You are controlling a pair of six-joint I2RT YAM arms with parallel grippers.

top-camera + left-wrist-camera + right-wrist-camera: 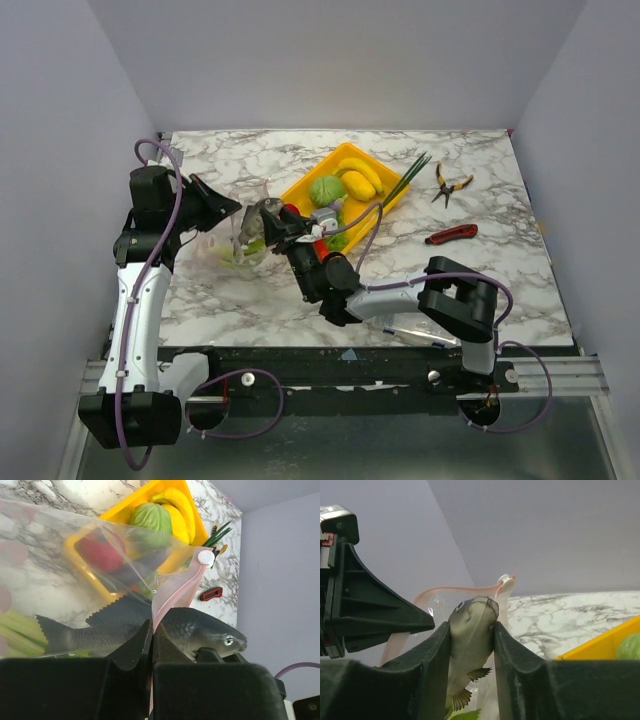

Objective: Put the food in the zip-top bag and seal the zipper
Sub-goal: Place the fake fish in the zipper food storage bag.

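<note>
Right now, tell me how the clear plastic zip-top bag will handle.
The clear crinkly plastic zip-top bag is probably floppy: it creases and drapes where the left end effector pinches it. Likely light, being thin see-through film. Its glossy surface may be slippery.

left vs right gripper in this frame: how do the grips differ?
1. The left gripper is shut flat on the thin pink zipper edge of the zip-top bag. The right gripper is clamped on the grey fish, jaws held apart by its body.
2. The left gripper holds soft film, keeping the mouth up. The right gripper holds a toy at that mouth.

Shared: both are gripping something, close together at the bag mouth.
</note>
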